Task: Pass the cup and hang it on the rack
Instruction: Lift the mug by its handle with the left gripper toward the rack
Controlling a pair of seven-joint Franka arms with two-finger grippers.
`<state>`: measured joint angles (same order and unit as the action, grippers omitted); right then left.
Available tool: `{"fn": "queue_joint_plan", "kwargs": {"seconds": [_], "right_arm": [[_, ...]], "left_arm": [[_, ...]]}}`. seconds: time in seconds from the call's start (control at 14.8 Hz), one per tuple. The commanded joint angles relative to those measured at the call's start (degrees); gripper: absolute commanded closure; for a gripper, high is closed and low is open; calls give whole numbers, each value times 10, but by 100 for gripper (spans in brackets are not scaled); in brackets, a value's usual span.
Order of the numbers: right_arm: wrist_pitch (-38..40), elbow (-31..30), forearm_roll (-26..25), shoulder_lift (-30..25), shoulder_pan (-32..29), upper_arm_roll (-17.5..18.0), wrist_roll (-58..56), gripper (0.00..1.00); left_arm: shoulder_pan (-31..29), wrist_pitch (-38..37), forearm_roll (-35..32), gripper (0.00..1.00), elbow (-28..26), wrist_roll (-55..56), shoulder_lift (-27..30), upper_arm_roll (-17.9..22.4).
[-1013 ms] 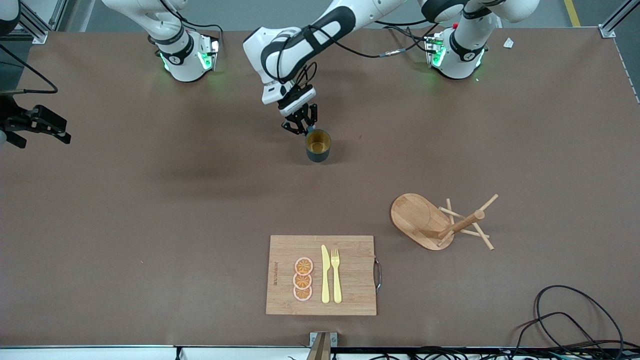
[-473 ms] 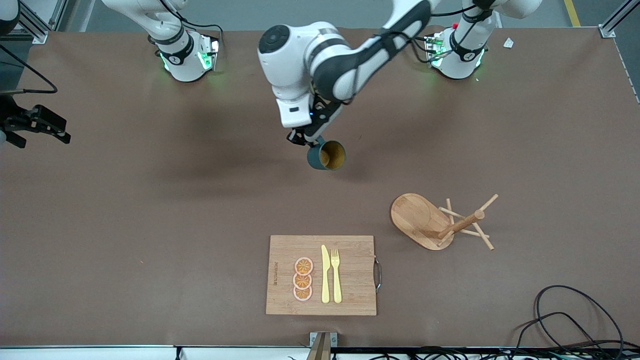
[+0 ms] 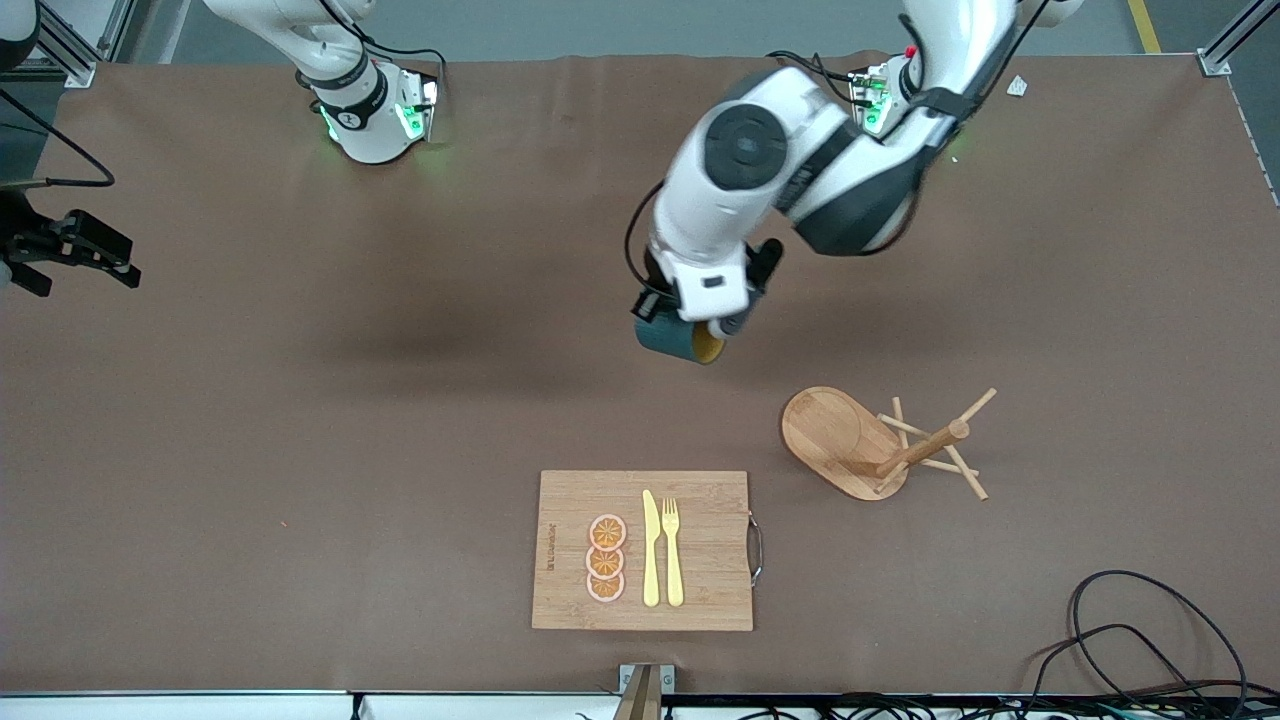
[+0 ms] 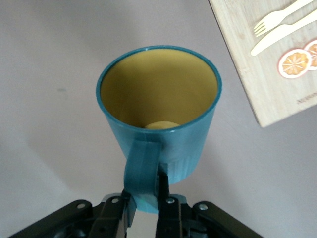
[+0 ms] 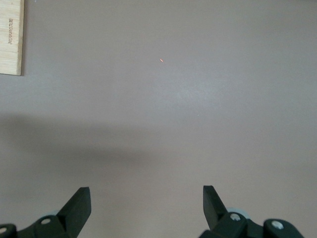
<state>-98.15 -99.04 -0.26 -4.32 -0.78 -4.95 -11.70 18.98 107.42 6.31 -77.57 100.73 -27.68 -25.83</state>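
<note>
The dark teal cup (image 3: 680, 340) with a yellow inside hangs tilted in the air over the bare table middle. My left gripper (image 3: 657, 316) is shut on its loop handle. In the left wrist view the cup (image 4: 158, 89) opens toward the camera, and the left gripper (image 4: 144, 201) pinches the handle (image 4: 142, 171) between its fingers. The wooden rack (image 3: 845, 440) sits nearer to the front camera, toward the left arm's end, its post and pegs (image 3: 935, 440) free. My right gripper (image 3: 75, 250) waits open and empty at the right arm's end, over bare table (image 5: 146, 201).
A rectangular wooden cutting board (image 3: 560, 600) lies near the front edge with orange slices (image 3: 606, 558), a yellow knife (image 3: 651, 548) and a fork (image 3: 672, 550). Its corner shows in the right wrist view (image 5: 11, 37). Black cables (image 3: 1150, 630) lie at the front corner.
My left gripper lifted the cup off the table, tipped it on its side and carried it toward the front camera and the rack. The right arm has not moved.
</note>
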Motion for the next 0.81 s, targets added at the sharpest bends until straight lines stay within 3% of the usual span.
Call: {"fn": "queue_joint_plan", "kwargs": {"seconds": [0.0, 0.74], "right_arm": [[-5, -13, 8, -16, -8, 5, -9, 0], [-3, -12, 8, -16, -7, 4, -9, 0]], "left_arm": [[-53, 2, 86, 99, -23, -47, 31, -3], [-249, -104, 336, 99, -56, -325, 26, -2]]}}
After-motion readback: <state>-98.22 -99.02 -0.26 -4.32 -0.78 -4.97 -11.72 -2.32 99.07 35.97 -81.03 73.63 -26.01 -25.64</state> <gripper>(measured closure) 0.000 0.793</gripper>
